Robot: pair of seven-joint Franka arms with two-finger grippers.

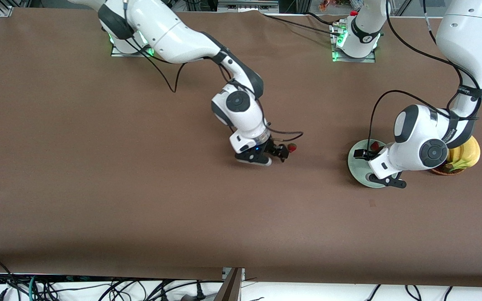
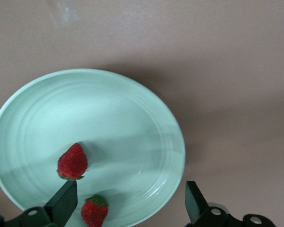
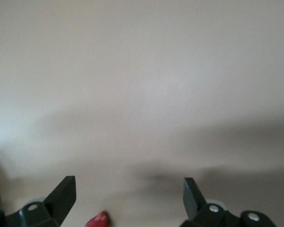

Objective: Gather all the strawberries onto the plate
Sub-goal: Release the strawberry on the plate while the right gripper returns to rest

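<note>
The pale mint-green plate (image 1: pixel 356 168) lies toward the left arm's end of the table. My left gripper (image 1: pixel 361 154) hangs open and empty just over it. In the left wrist view the plate (image 2: pixel 109 113) holds two strawberries, one (image 2: pixel 72 161) close to a fingertip (image 2: pixel 66 198) and one (image 2: pixel 94 211) between the open jaws of the left gripper (image 2: pixel 130 203). One of them shows in the front view (image 1: pixel 375 146). A third strawberry (image 1: pixel 292 147) lies on the table mid-table. My right gripper (image 1: pixel 280 151) is open, low, right beside it. The berry's tip shows between the jaws in the right wrist view (image 3: pixel 98 220).
A brown wicker basket (image 1: pixel 444 170) with bananas (image 1: pixel 465 154) stands beside the plate, partly hidden by the left arm. The brown table (image 1: pixel 140 188) is bare between the third strawberry and the plate.
</note>
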